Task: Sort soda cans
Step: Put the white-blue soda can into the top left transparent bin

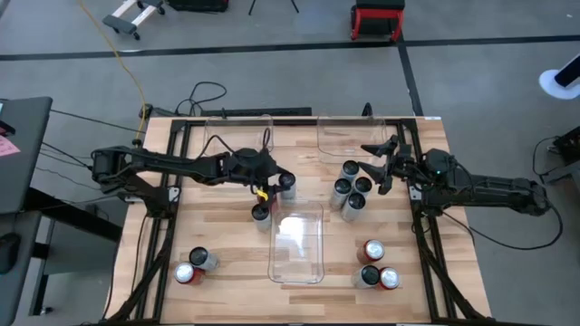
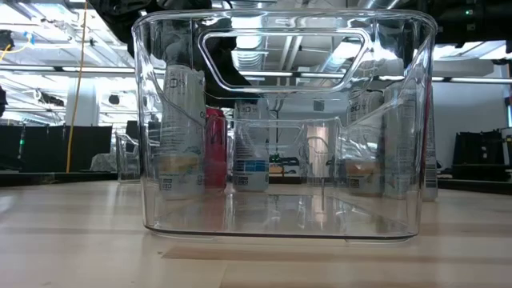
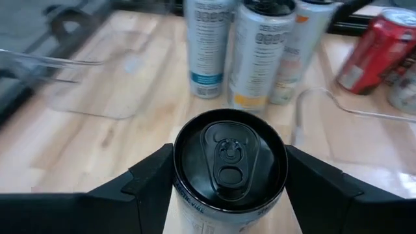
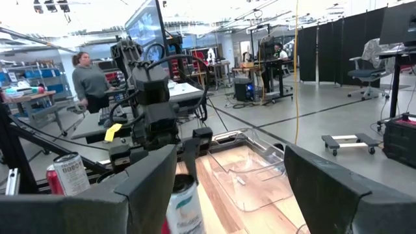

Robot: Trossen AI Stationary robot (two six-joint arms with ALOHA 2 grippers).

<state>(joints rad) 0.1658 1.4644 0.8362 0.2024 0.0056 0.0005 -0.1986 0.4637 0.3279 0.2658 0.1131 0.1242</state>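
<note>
Picking up one white slim soda can with a black top (image 3: 229,170) looks like the step in hand: our left gripper (image 3: 229,188) sits around it on the wooden tabletop (image 1: 227,244), just behind the clear plastic bin (image 1: 297,268). Its fingers (image 3: 146,185) flank the rim on both sides, and they've gripped it. Next we'd lift straight up. Our right gripper (image 1: 381,163) waits wide open beside the cluster of silver-grey cans (image 1: 350,188).
</note>
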